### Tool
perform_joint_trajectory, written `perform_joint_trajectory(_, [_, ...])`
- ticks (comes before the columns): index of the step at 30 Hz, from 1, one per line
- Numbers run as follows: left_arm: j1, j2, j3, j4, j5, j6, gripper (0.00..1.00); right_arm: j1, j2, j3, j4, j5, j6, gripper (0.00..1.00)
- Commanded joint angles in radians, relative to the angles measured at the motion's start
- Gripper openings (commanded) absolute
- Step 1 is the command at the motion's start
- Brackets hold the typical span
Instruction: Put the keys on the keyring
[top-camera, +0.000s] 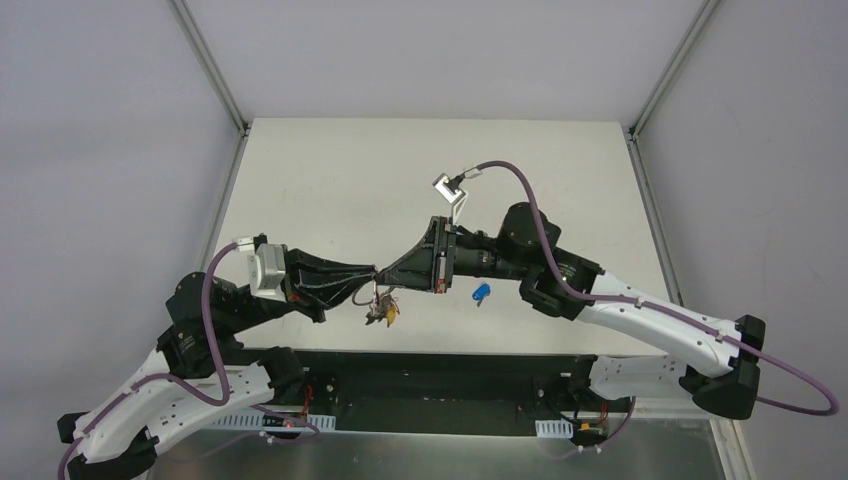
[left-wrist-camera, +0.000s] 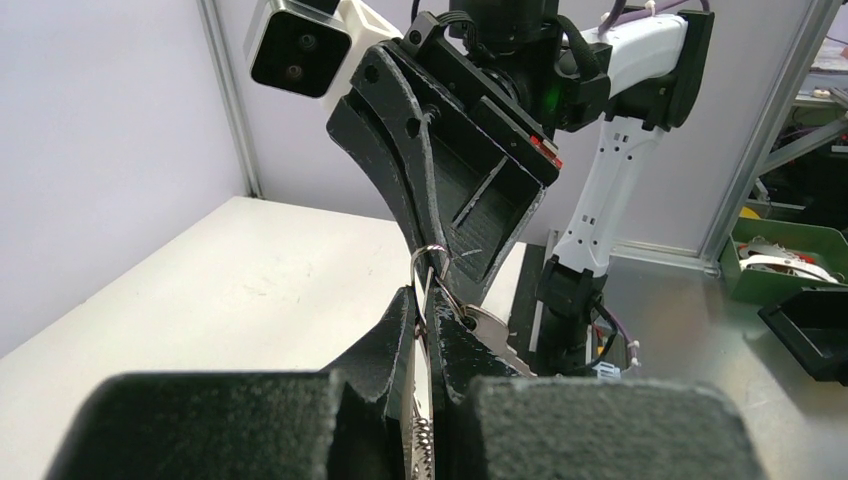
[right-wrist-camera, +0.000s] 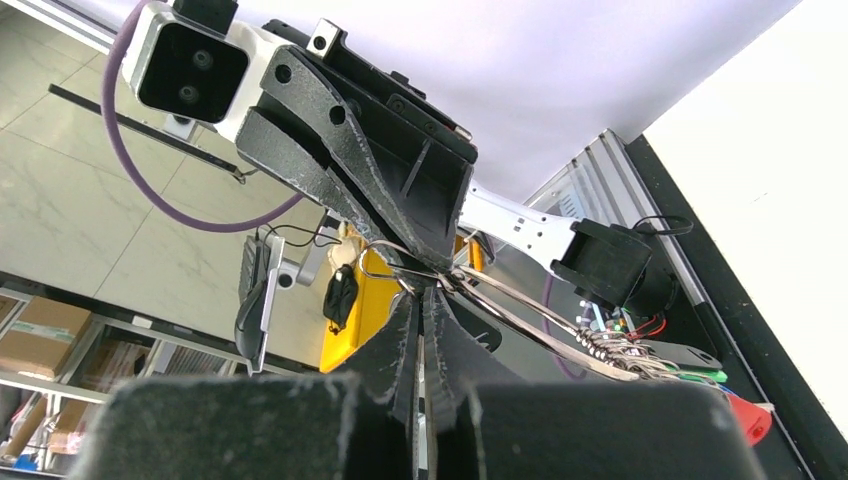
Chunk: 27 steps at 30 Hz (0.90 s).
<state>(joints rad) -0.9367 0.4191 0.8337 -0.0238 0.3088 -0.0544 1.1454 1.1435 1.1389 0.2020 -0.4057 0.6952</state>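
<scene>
Both grippers meet tip to tip above the table's near middle, the left gripper (top-camera: 372, 276) and the right gripper (top-camera: 385, 270) each shut on the thin wire keyring (left-wrist-camera: 424, 256). A bunch of coloured-capped keys (top-camera: 384, 312) dangles below them. In the left wrist view my left gripper (left-wrist-camera: 428, 292) pinches the ring, and a silver key (left-wrist-camera: 492, 327) hangs from it by its hole. In the right wrist view my right gripper (right-wrist-camera: 424, 296) grips the ring wire (right-wrist-camera: 380, 258). The blue-capped key (top-camera: 481, 293) lies on the table under the right arm.
The white table (top-camera: 350, 170) is framed by aluminium posts at its back corners. A black rail (top-camera: 430, 375) with the arm bases runs along the near edge. A green bin (left-wrist-camera: 790, 262) stands off the table to the right.
</scene>
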Motion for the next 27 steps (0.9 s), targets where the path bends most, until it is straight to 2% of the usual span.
perform_joint_trajectory(1, [-0.007, 0.083, -0.045, -0.179, -0.055, 0.022, 0.0, 0.065, -0.035, 0.128, 0.156, -0.008, -0.011, 0.0])
perform_joint_trajectory(27, [-0.008, 0.046, -0.061, -0.209, -0.188, 0.042, 0.0, 0.188, -0.037, 0.221, -0.053, 0.117, -0.043, 0.0])
